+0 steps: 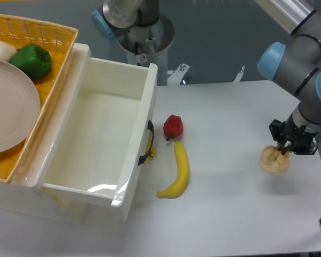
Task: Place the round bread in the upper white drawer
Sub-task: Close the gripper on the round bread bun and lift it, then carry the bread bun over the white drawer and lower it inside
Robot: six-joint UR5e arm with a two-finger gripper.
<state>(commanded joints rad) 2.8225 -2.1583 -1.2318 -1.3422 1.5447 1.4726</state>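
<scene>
Your gripper [283, 150] sits atop the round bread [275, 160]; whether it is pinching, you cannot tell. A shallow pinch could drop it before the upper white drawer [136, 126].

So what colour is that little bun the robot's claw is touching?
Pale beige, with a creased top: the round bread under the gripper, in the fixed camera view.

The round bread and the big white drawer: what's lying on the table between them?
In the camera view, a yellow banana and a red pepper lie between the round bread and the upper white drawer.
</scene>
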